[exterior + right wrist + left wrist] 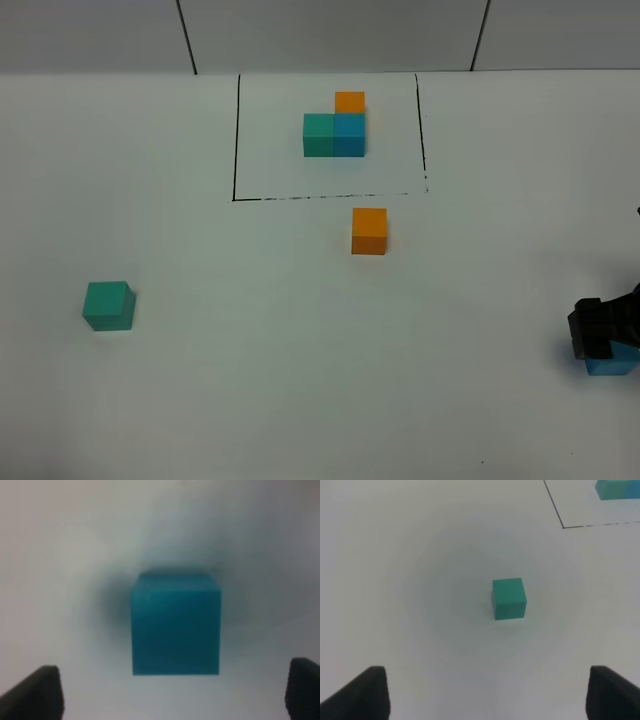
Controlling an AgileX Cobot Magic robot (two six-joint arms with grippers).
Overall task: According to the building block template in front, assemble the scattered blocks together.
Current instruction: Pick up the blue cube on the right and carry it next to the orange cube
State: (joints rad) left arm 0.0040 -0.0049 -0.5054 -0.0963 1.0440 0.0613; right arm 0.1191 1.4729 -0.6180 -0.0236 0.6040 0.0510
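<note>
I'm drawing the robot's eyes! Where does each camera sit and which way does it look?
High camera: off the arms, looking down on white table, black-framed three-cube template, loose orange cube; right arm's tip shows.
Left wrist: faces down past open left fingers at a small teal-green cube.
Right wrist: close above a small blue cube; open right fingers show.
Shared: high and left wrist show the teal-green cube.

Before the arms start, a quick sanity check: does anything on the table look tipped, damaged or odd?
Nothing serious. The template sits inside its black frame, and the orange cube, teal-green cube and blue cube each lie flat, apart. Only the frame's near line looks patchy.
</note>
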